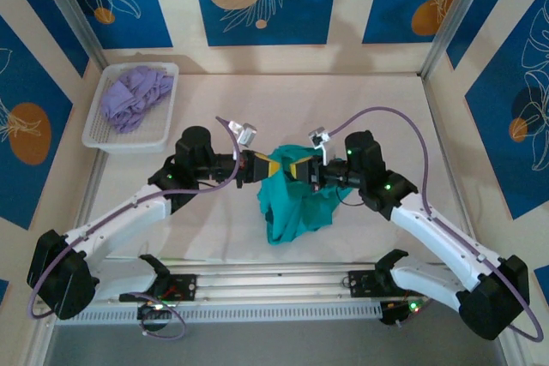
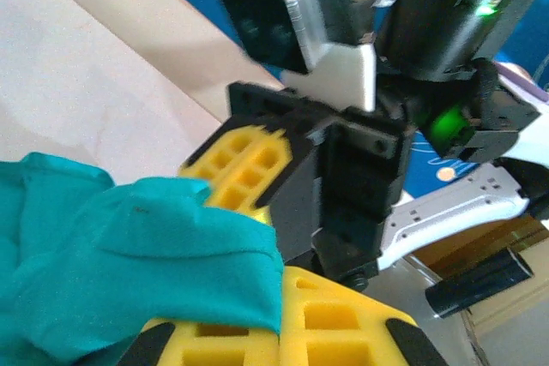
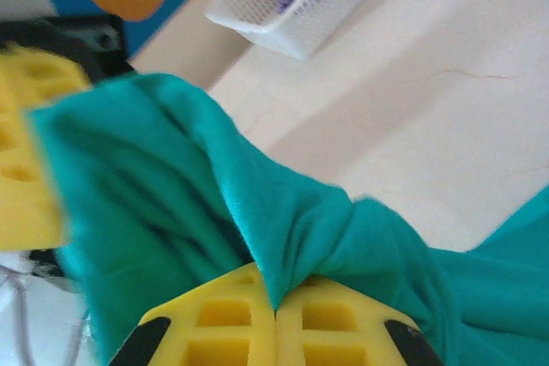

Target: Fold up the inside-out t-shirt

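Centrally, the left arm (image 1: 129,212) and right arm (image 1: 429,220) bend inward over the tabletop (image 1: 360,100), wrists facing. The left claw (image 1: 255,164) and right claw (image 1: 302,169) each clamp tight on the bunched teal t-shirt (image 1: 292,207) hanging between them.

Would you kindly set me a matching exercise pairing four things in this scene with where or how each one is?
Things:
1. t-shirt
2. basket
3. purple garment
4. right gripper

Place or state:
A. lying in the basket
B. shut on the t-shirt
C. at the table's far left corner
D. bunched mid-table

Pairs: 1-D, 2-C, 3-A, 4-B
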`<state>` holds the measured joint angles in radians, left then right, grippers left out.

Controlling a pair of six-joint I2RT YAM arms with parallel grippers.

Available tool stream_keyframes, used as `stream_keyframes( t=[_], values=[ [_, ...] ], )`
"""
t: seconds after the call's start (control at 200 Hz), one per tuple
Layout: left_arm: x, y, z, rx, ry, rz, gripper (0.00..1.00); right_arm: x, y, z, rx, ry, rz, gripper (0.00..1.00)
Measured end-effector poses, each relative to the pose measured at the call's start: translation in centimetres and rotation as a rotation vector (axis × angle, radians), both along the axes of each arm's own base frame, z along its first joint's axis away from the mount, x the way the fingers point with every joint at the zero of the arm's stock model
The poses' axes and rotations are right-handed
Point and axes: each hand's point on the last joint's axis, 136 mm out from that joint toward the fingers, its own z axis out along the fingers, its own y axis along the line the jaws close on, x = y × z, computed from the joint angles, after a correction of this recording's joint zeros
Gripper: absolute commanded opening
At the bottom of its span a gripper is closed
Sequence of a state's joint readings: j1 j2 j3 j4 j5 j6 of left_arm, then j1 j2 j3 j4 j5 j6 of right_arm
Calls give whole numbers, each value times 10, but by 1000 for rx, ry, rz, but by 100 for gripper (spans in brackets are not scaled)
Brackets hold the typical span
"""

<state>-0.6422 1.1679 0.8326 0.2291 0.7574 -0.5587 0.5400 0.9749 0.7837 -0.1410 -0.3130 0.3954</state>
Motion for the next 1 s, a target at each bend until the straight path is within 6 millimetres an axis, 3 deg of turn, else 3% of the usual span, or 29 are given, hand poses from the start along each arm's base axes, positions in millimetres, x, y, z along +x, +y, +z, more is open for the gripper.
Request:
stream_keyframes(
  t=[0.15, 0.28, 0.395, 0.515, 0.595, 0.745, 0.82, 0.9, 1.0],
  values=[
    [37, 25, 1, 8, 4, 173, 3, 1, -23, 50, 198, -8, 16, 0],
    [48, 31, -2, 16, 6, 217, 18, -16, -13, 74, 300, 15, 139, 0],
    [58, 37, -18, 74, 28, 281, 38, -19, -8, 79, 335, 47, 180, 0],
    [65, 48, -41, 243, -1, 413, 50, -17, -6, 81, 352, 66, 184, 0],
    [55, 52, -42, 358, -79, 481, 51, -15, -6, 80, 356, 75, 180, 0],
    [20, 50, -15, 408, -238, 485, 42, -9, -5, 74, 351, 99, 165, 0],
    [12, 43, -4, 395, -270, 453, 40, -7, -4, 72, 349, 105, 156, 0],
    [14, 32, -2, 401, -267, 433, 49, -6, -4, 72, 349, 106, 153, 0],
    [26, 21, -21, 473, -238, 436, 59, -6, -4, 72, 350, 108, 152, 0]
  ],
)
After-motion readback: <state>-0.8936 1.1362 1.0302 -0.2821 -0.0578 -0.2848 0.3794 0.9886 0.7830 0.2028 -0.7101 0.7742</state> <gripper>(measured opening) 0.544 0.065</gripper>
